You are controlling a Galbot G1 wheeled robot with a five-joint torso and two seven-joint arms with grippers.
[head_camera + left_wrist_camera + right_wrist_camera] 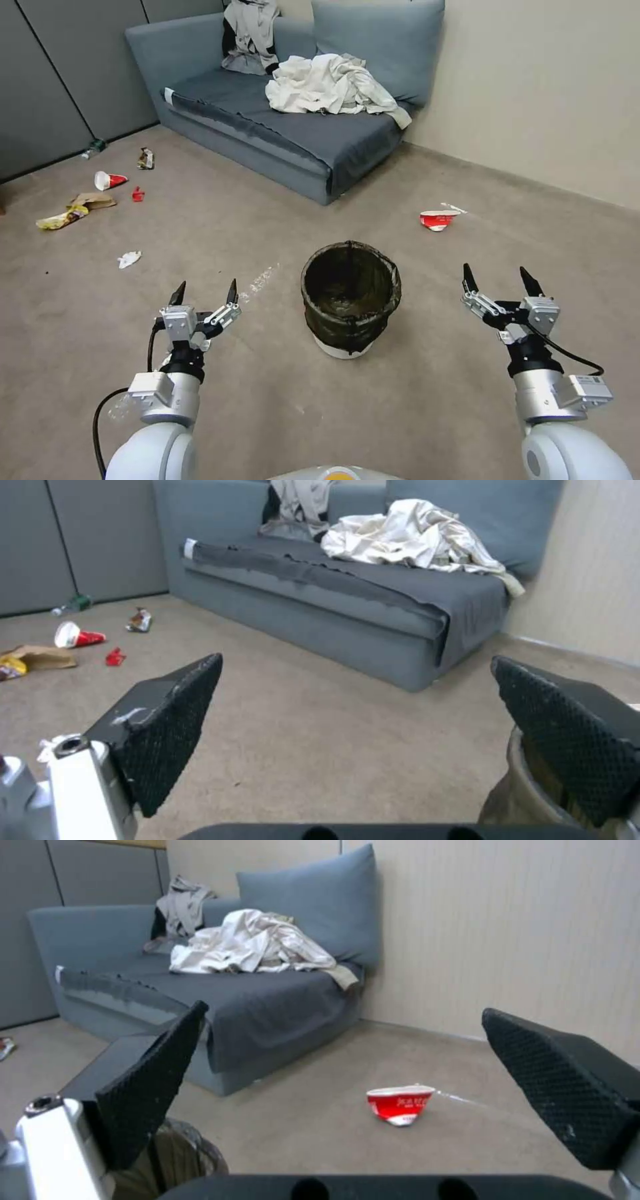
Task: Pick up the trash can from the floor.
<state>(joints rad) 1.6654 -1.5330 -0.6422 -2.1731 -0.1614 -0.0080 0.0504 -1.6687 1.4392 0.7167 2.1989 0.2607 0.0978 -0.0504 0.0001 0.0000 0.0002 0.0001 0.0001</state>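
The trash can [351,299] stands upright on the carpeted floor [400,400] straight ahead, a small round bin with a dark bag over its rim and a white base. My left gripper [205,292] hovers open to its left, apart from it. My right gripper [501,280] hovers open to its right, also apart. In the left wrist view the trash can rim [527,785] shows behind one finger of the left gripper [357,707]. The right wrist view catches the trash can [183,1152] beside one finger of the right gripper [343,1067]. Both grippers hold nothing.
A grey sofa [293,127] with heaped clothes [330,85] stands behind the can against the wall. A crushed red-and-white cup [438,219] lies to the can's far right. More litter [93,197] is scattered at the far left, with a paper scrap [129,259] closer in.
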